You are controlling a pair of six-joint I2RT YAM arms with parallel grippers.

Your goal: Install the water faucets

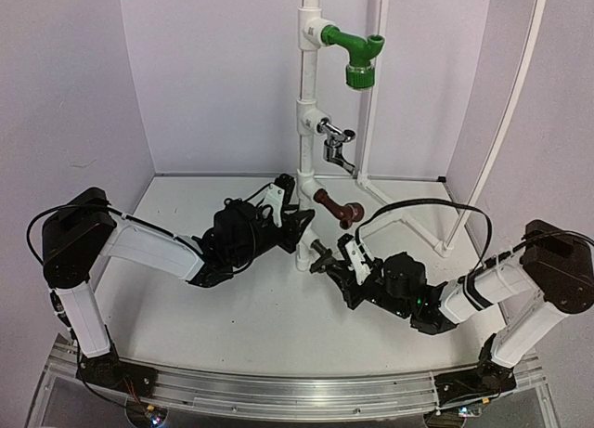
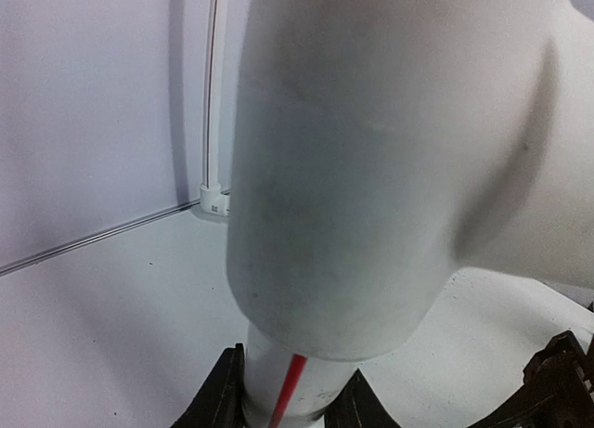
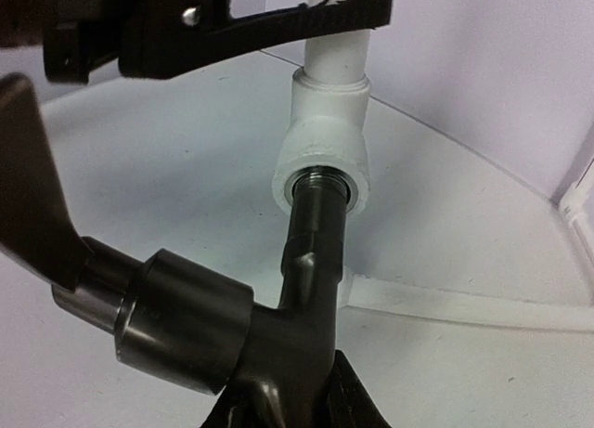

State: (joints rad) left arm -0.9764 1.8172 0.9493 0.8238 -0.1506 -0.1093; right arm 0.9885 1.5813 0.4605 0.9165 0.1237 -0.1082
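Dark faucet (image 3: 278, 340) in right end effector (image 3: 292, 405), tip at white fitting (image 3: 327, 136)

My right gripper (image 3: 295, 405) pinches the dark grey faucet (image 3: 278, 326) from below, and the faucet's threaded end sits in the mouth of the white fitting (image 3: 325, 140). Its lever (image 3: 32, 196) juts left. Above, I see the left gripper (image 3: 334, 10) across the white pipe (image 3: 339, 52).

A: Where's the left arm (image 1: 148, 247)?
B: Elbow bent, reaching in low from the left of the white pipe (image 1: 307, 159). The left gripper (image 1: 295, 210) has its fingers (image 2: 223, 395) clamped on either side of that pipe.
A: And the right arm (image 1: 483, 293)?
B: Low too, coming from the pipe's right. The right gripper (image 1: 336, 261) pinches the dark faucet (image 3: 311, 224), wrist aimed at the pipe.
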